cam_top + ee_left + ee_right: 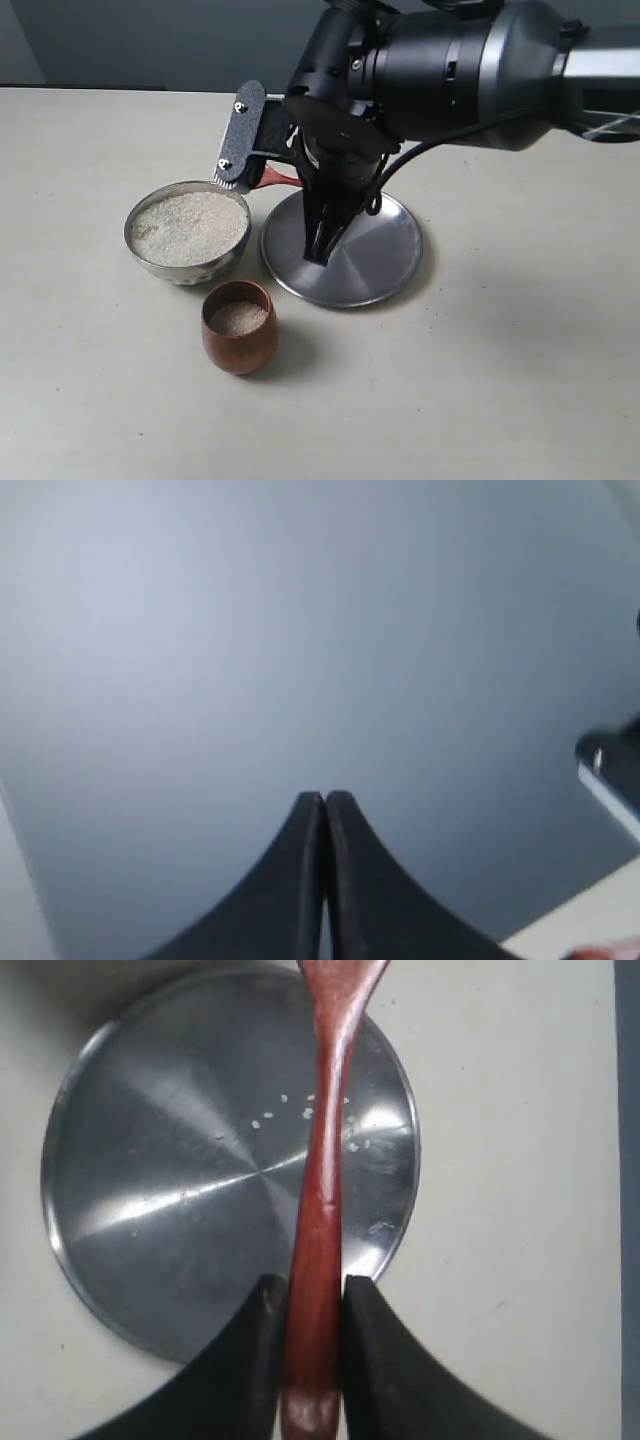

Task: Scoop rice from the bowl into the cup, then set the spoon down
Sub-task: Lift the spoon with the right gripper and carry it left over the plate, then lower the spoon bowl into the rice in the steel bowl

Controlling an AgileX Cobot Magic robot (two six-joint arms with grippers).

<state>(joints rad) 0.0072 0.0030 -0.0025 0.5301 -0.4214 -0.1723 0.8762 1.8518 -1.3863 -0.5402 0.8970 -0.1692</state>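
Nearest up front: cup (239, 326), one, wooden, partly filled with rice (238, 318). Behind and slightly left: bowl (190, 268), one, steel, nearly full of more rice, just beside cup; touching or not, cannot tell. Set close together, probably to keep scoop travel short. Right of bowl: plate (395, 250), one, flat steel, with a few stray grains (300, 1110) on it; likely meant as spoon rest. Over plate: spoon (322, 1160), one, handle pinched between fingers of right gripper (315, 1285), lying lengthwise along them, head end cut off in wrist view. Held above plate, not yet laid down; judged as just picked up, scooping apparently still to come. Away from the work: left gripper (324, 798), clenched on nothing, aimed at blank grey background, still moving. Grippers: two.
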